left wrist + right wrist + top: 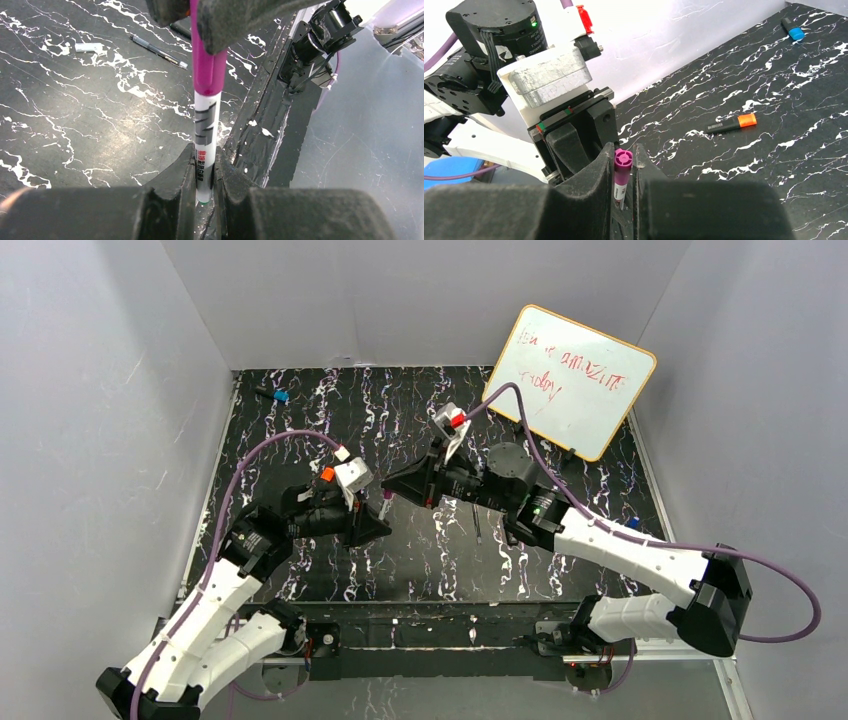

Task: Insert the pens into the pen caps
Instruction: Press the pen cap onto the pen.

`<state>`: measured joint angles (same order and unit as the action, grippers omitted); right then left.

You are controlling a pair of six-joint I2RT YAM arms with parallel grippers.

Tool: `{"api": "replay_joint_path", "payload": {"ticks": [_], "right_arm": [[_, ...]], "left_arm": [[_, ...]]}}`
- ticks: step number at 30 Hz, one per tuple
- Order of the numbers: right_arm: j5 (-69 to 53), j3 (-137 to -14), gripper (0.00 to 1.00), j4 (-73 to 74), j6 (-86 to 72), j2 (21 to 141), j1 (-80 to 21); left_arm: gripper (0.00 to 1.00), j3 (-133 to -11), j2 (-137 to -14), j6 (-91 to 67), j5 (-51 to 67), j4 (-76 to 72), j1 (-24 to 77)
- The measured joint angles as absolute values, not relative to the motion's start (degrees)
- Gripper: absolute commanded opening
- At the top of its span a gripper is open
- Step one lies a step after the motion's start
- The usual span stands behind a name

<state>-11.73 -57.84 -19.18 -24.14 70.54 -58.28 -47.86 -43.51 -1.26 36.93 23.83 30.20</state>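
White pen (205,145), purple cap (208,70), black marbled table (380,405), grey walls (100,390)

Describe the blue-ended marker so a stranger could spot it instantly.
Start at the whiteboard leaning in the far right corner, then cross the black marbled table to the opposite far left corner. A short black marker lies there alone; its end is blue, whereas the other stubby marker ends in orange.

Tabletop (300,570): black, white-veined marble pattern.

- Upper left of the top view: blue-capped marker (276,396), lying flat.
- Centre: slim dark pen (477,525), lying flat.
- Upper right corner: whiteboard (575,380) bearing red writing.
- Right wrist view, right of centre: orange-capped marker (730,125), lying flat, alone.
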Motion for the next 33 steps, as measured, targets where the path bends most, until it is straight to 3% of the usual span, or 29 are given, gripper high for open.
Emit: {"api": "replay_joint_path", "payload": {"ticks": [33], "right_arm": [[-3.42,-49.76,0.01,-35.29,-31.66,71.5,-60.14]], "left_arm": [[0.0,-48.18,-46.06,-4.86,36.32,21.67,29.98]]}}
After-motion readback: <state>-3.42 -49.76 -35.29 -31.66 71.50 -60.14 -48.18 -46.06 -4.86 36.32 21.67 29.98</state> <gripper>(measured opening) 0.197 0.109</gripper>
